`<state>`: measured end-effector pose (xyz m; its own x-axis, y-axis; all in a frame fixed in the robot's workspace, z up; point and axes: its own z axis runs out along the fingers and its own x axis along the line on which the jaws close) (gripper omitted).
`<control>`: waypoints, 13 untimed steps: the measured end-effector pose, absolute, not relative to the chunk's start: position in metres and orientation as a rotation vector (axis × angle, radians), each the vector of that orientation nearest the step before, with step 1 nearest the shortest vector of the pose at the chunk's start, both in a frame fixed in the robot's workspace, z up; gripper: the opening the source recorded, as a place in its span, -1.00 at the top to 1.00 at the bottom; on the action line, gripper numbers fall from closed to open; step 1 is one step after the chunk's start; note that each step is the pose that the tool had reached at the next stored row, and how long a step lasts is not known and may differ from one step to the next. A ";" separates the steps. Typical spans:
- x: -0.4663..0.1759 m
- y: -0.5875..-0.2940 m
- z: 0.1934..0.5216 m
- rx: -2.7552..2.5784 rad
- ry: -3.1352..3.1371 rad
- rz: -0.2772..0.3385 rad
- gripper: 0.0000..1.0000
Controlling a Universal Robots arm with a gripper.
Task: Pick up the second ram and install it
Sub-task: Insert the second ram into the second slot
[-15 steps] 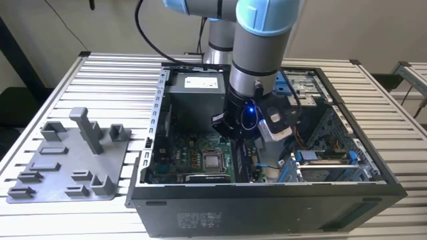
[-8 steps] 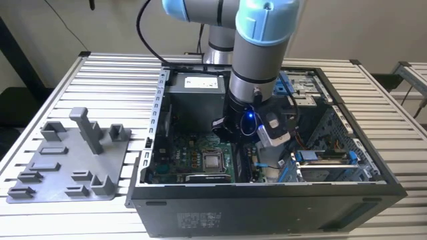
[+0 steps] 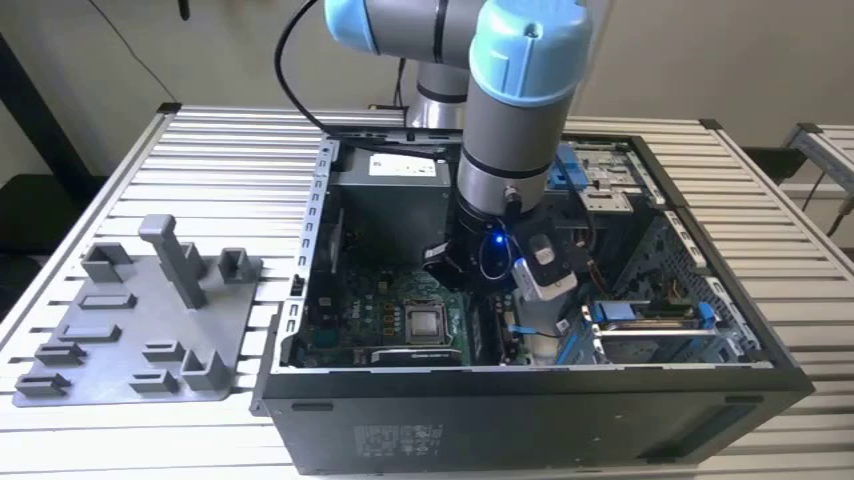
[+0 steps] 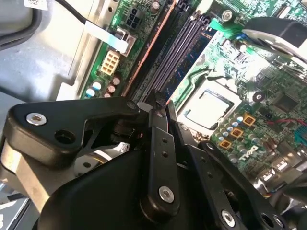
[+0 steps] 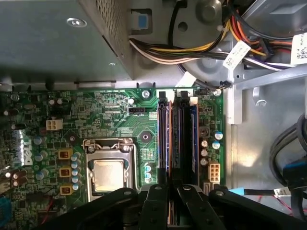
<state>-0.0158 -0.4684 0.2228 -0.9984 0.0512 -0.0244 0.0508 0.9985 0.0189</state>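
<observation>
My gripper (image 3: 461, 270) hangs inside the open computer case (image 3: 534, 405), low over the green motherboard (image 5: 120, 115). In both wrist views its black fingers stand close together on a thin stick seen edge-on. This is the second ram (image 5: 170, 143), showing as a copper-coloured line in the first wrist view. It runs along the memory slot nearest the processor socket (image 5: 109, 173). In the second wrist view the ram (image 4: 147, 51) stretches away from the gripper (image 4: 158, 104) as a dark blue stick beside the black and purple slots (image 4: 184, 45). Whether it is fully seated is hidden by the gripper (image 5: 170, 191).
The power supply box (image 5: 53, 38) and a bundle of coloured cables (image 5: 192, 48) lie just beyond the slots. A drive bay with blue clips (image 3: 647, 315) sits at the exterior view's right. A grey plastic fixture with upright posts (image 3: 147, 320) rests on the slatted table outside the case.
</observation>
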 end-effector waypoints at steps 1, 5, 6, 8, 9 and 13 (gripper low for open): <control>-0.016 -0.468 0.222 0.080 3.116 0.028 0.71; -0.014 -0.470 0.221 0.080 3.116 0.029 0.71; -0.014 -0.470 0.221 0.079 3.116 0.028 0.71; -0.013 -0.471 0.220 0.080 3.116 0.028 0.71; -0.013 -0.471 0.220 0.079 3.115 0.029 0.71; -0.013 -0.471 0.219 0.080 3.116 0.028 0.71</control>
